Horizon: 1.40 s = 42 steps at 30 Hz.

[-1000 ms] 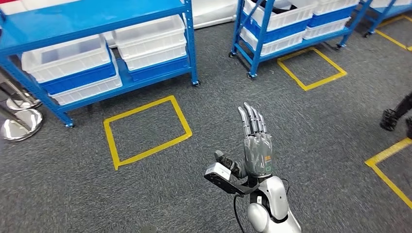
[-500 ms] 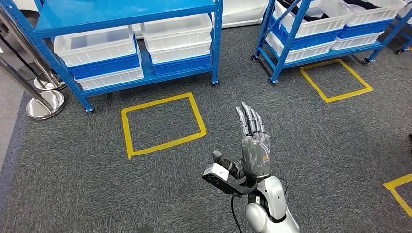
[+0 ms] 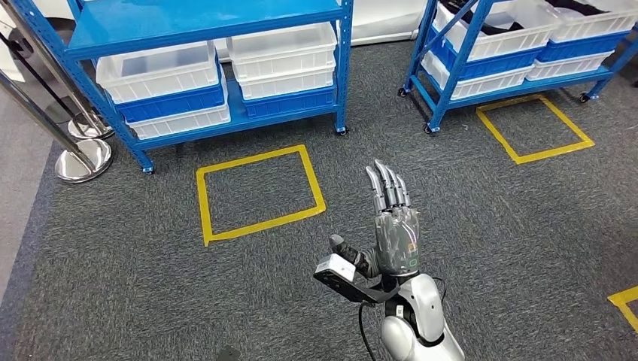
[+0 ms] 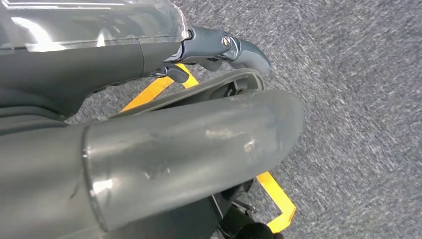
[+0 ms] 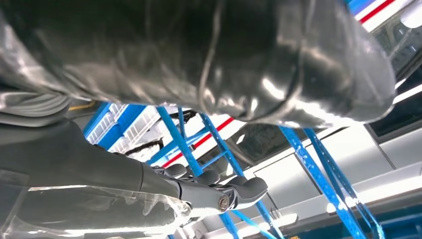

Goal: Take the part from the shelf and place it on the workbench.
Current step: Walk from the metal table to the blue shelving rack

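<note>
Fingers [image 3: 387,186] of right hand [image 3: 394,226] held straight, nothing gripped, raised over grey carpet [image 3: 489,210], blue shelf [image 3: 218,68] beyond yellow floor square [image 3: 259,192].

The right-hand shelf [image 3: 519,53] is cut off at the upper right edge; its bins' contents [image 3: 493,30] are too small to be told.

Ahead of your raised right hand [image 3: 393,226] lies open carpet [image 3: 481,218]; the blue shelf [image 3: 218,68] blocks the far left, stanchion bases [image 3: 83,159] beside it, a second rack [image 3: 511,53] far right.
</note>
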Available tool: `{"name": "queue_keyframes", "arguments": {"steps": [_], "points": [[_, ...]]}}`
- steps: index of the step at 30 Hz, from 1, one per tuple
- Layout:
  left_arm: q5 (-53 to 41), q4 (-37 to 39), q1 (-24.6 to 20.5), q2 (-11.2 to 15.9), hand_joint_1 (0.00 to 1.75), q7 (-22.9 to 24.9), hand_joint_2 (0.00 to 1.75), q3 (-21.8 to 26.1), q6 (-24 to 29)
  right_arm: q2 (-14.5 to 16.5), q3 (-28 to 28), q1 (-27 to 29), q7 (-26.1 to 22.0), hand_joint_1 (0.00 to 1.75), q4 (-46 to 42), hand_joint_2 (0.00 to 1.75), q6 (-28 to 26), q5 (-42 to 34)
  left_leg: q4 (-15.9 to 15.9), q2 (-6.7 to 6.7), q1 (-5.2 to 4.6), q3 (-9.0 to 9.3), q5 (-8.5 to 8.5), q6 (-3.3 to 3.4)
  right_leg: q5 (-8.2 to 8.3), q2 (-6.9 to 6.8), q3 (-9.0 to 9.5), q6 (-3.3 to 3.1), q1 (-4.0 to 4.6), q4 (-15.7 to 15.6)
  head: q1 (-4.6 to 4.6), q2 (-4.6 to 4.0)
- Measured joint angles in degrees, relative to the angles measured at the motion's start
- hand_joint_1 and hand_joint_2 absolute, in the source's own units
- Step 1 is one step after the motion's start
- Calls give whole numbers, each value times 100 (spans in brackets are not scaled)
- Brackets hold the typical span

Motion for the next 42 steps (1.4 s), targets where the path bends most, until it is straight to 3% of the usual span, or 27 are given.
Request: {"name": "queue_keyframes", "arguments": {"steps": [3,5,6,9,11,15,16,18,19,20,22,23,25,27,29,30,32,34,36,37,40,42], "points": [[0,0,-1,1,0,-1,0,1,1,0,1,-10,0,0,1,0,-7,0,925,43,18,-428,-462,-60,-2,-39,21,-72,4,-17,-1,0],[-1,0,10,3,0,1,0,2,2,0,2,-8,-1,0,3,0,-7,-1,1355,52,21,-650,-550,-75,-8,-53,24,-82,15,-15,0,0],[-2,0,14,4,0,1,0,2,2,0,1,-8,-1,0,4,0,-5,-1,1278,54,21,-620,-441,-69,-11,-55,29,-82,17,-14,-1,0],[-23,0,0,4,0,5,0,2,3,0,2,-14,-2,0,4,0,6,-2,242,129,-6,-128,60,5,-31,-74,59,-55,33,-6,-1,0],[-39,0,-26,4,0,11,0,2,3,0,2,-16,-1,0,4,0,25,3,-141,176,-44,51,130,57,-44,-104,65,-6,51,-6,0,0],[-45,0,-29,2,0,18,0,4,3,0,8,-30,0,0,2,0,50,15,-249,53,-29,88,184,176,-138,-167,59,108,51,67,3,0],[-45,0,-29,1,0,19,0,5,3,0,9,-39,0,0,2,0,49,15,-284,23,-13,104,207,211,-264,-136,-16,130,47,247,3,0],[-46,0,-30,0,0,19,0,7,2,0,10,-40,0,0,5,0,47,16,-303,-38,-9,111,224,249,-618,-58,-325,157,27,901,5,0],[-47,0,-28,1,0,19,0,7,2,0,11,-33,0,0,10,0,46,16,-299,-74,-11,107,224,257,-743,-40,-490,167,21,1230,4,0],[-47,0,-22,1,0,19,0,7,1,-1,11,-26,0,0,16,0,46,18,-294,-112,-11,107,223,256,-767,-32,-597,177,14,1425,4,0],[-48,0,-13,0,0,19,0,8,1,-1,11,-25,0,0,22,0,45,21,-271,-197,-7,110,210,241,-503,-11,-528,190,-8,1220,4,0],[-48,0,-12,-2,0,19,0,8,1,-1,11,-27,0,0,22,0,44,24,-249,-241,-3,109,196,223,-284,42,-370,192,-26,868,5,0],[-48,0,-19,-3,0,19,0,8,1,0,11,-30,0,0,22,0,44,28,-189,-323,-11,79,163,173,-50,223,-94,178,-49,259,4,0],[-48,0,-23,-2,0,17,0,9,1,0,11,-28,3,0,21,0,43,30,-161,-392,-12,38,157,112,-45,311,-20,141,-41,63,3,0],[-48,0,-17,-2,0,16,0,9,1,1,13,-33,5,0,19,0,43,31,-160,-427,8,21,156,45,-26,237,-3,76,-37,24,3,0],[-48,0,-12,-2,0,16,0,9,1,1,14,-38,5,0,19,0,43,31,-106,-366,8,1,115,15,-17,194,20,39,-42,1,1,0],[-48,0,-19,-3,0,16,0,9,2,3,17,-42,4,0,18,0,42,32,325,-149,15,-192,-137,-36,-9,90,57,-28,-40,-36,-4,0],[-48,0,-29,-4,0,16,0,9,3,3,17,-36,4,0,19,0,39,32,1035,1,26,-537,-463,-77,-22,-6,65,-63,-17,-37,-6,0],[-48,0,-20,-3,0,17,0,9,4,3,17,-30,4,0,19,0,33,21,1353,36,31,-695,-506,-91,-31,-75,68,-70,-7,-34,-6,0],[-49,0,-14,-3,0,18,0,9,5,4,17,-29,4,0,19,0,28,12,1200,46,31,-617,-375,-85,-35,-94,75,-67,-5,-33,-7,0],[-50,0,-17,-2,0,19,0,9,10,8,17,-29,4,0,17,0,16,-11,141,85,10,-66,83,-21,-57,-118,100,-31,8,-26,-6,0],[-50,0,-25,-2,0,21,0,9,14,11,17,-27,4,0,17,0,12,-33,-167,98,-23,85,125,29,-59,-125,100,20,21,-29,-5,0]]}}
